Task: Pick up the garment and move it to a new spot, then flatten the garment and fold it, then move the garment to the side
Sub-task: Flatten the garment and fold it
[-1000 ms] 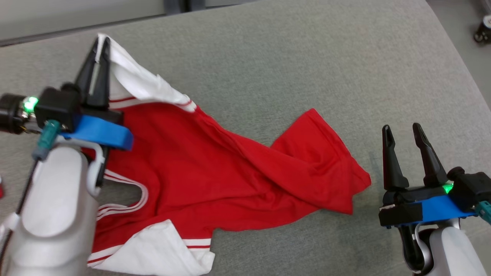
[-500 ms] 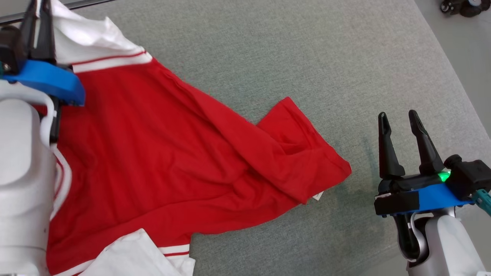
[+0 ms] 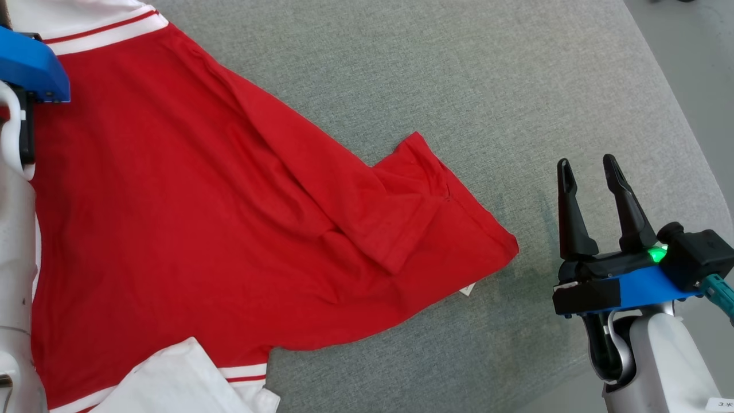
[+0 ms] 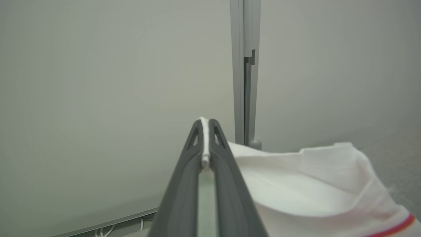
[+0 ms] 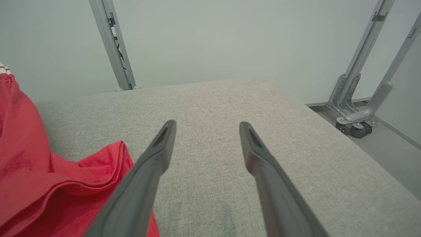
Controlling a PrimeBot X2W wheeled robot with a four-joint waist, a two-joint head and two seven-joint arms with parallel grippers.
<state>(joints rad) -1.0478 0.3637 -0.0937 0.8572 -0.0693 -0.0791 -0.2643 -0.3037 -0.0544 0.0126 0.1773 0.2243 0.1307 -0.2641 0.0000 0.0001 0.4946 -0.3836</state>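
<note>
Head view: red-and-white garment (image 3: 172, 218) lay over the frame's left and centre on the counter (image 3: 459, 69); right tool (image 3: 587, 162) stood wide at lower right, clear of the hem. Left wrist: left tool (image 4: 205, 131) clamped the garment's white edge. Right wrist: garment sat lower left.

Head overhead, wrists low; common garment (image 3: 172, 201)

Only txt: white sticker (image 3: 721, 404) on right forearm (image 3: 659, 367), starts w/ "3", rest unreadable.
</note>
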